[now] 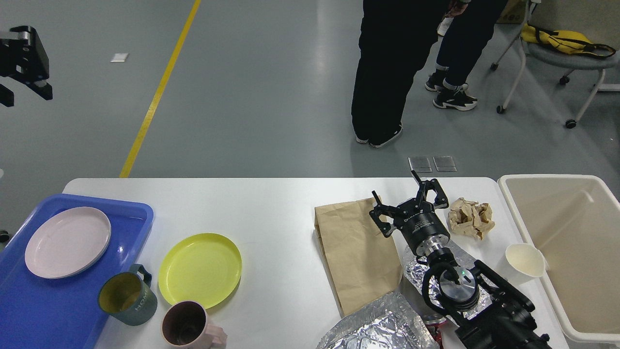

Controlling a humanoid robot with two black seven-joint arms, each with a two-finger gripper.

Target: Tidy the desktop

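Observation:
The white desktop (271, 208) spans the view. On its right part lie a flat brown paper bag (353, 257), a crumpled brown paper ball (471, 218), crumpled foil (378, 325) and a white paper cup (524, 261). My right gripper (406, 198) is open and empty, hovering over the bag's right edge, just left of the paper ball. On the left are a yellow plate (200, 269), a pink mug (189, 325) and a green mug (128, 295). My left gripper (22, 63) is raised at the far left, off the table; its fingers cannot be told apart.
A blue tray (29, 310) at the left holds a pink plate (68, 241). A beige bin (571, 252) stands off the right end. A red can (433, 324) peeks out by my right arm. Two people and a chair (566, 53) stand beyond the table.

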